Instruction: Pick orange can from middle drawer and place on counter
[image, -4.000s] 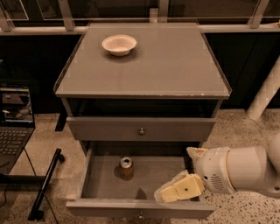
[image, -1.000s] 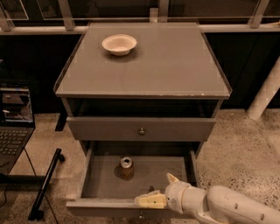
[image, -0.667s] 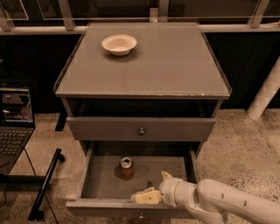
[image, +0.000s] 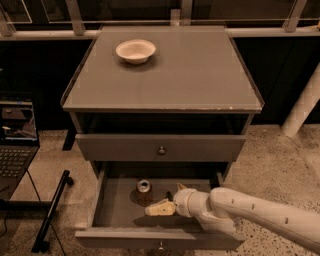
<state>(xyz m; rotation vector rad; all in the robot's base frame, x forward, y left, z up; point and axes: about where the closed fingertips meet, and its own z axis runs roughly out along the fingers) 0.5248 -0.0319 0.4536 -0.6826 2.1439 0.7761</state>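
The orange can (image: 144, 191) stands upright inside the middle drawer (image: 116, 216), which is pulled open, left of centre. My gripper (image: 169, 199) reaches into the drawer from the right on a white arm. It is just right of the can and apart from it. Its cream fingers (image: 160, 208) are spread, the lower one pointing left just below the can's base, and nothing is held between them. The counter (image: 190, 75) is the flat grey top of the cabinet above.
A white bowl (image: 135, 50) sits on the counter's back left. The upper knobbed drawer (image: 161, 149) is closed and overhangs the back of the open drawer. A laptop (image: 15, 145) and a black pole (image: 52, 210) are at the left, a white post (image: 302, 105) at the right.
My gripper has moved from over the drawer's front edge further into the drawer, down and to the left, ending close beside the can. The can has not moved.
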